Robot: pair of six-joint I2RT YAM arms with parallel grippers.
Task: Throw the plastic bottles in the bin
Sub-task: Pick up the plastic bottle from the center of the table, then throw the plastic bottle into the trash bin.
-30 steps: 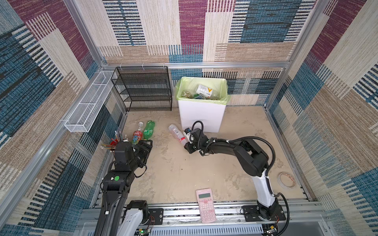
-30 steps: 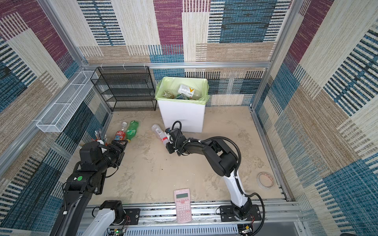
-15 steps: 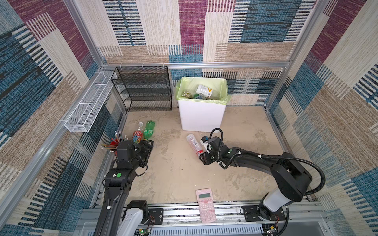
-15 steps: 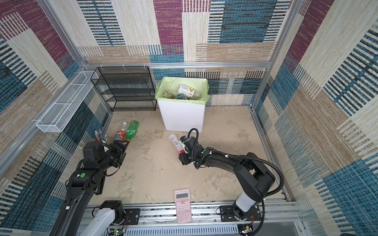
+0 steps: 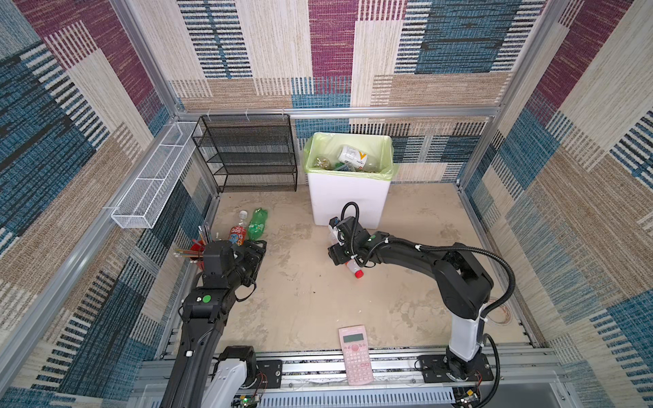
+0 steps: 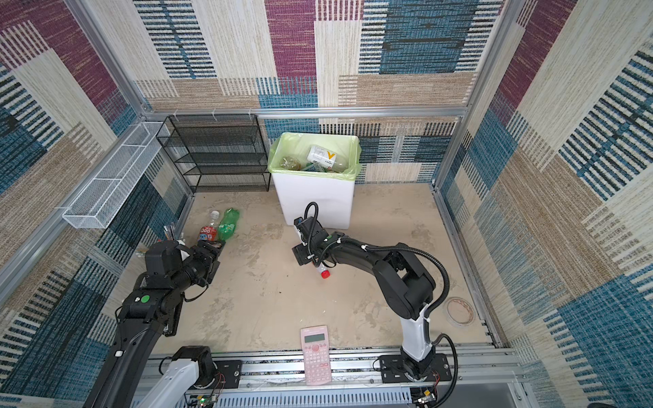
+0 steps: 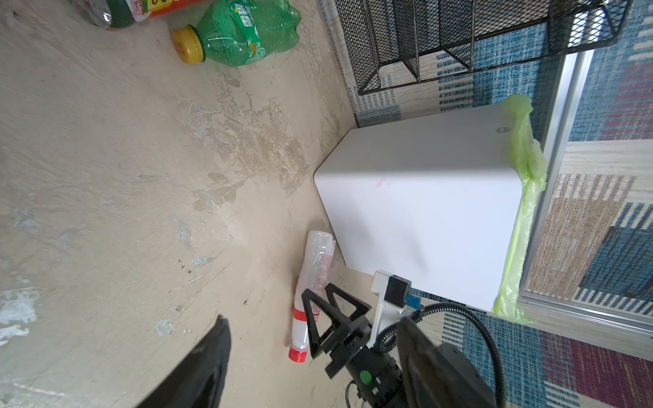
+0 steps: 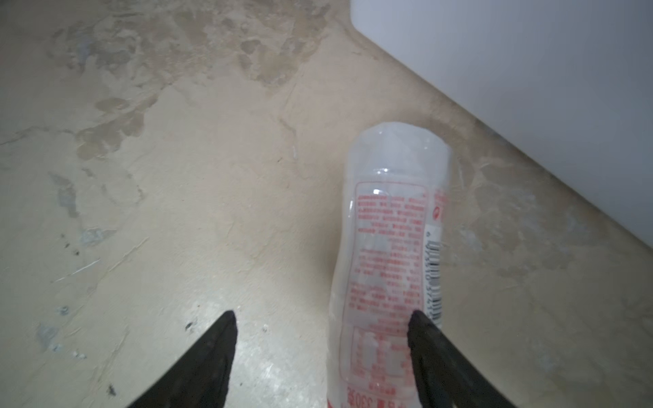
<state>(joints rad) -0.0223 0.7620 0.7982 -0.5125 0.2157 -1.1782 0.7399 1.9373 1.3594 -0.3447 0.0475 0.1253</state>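
- Alignment comes first: the right gripper [image 8: 322, 314] hangs spread and empty, and the clear bottle [image 8: 392, 247] lies under one finger, on the floor [image 8: 176, 176] just beside the bin [image 5: 348, 201]. It should be centred before a gentle close.
- The bottle is thin, glossy and round, so it probably rolls and dents.
- The left gripper [image 5: 257, 249] is spread too, near the green bottle [image 5: 257, 224].

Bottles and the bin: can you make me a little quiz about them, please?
1. True or false: the clear red-capped bottle is inside the bin.
2. Which cap colour does the green bottle have? A yellow, B blue, C white.
3. How many bottles lie on the floor?
Key: 1 false, the clear red-capped bottle lies on the floor beside the bin; 2 A; 3 three.
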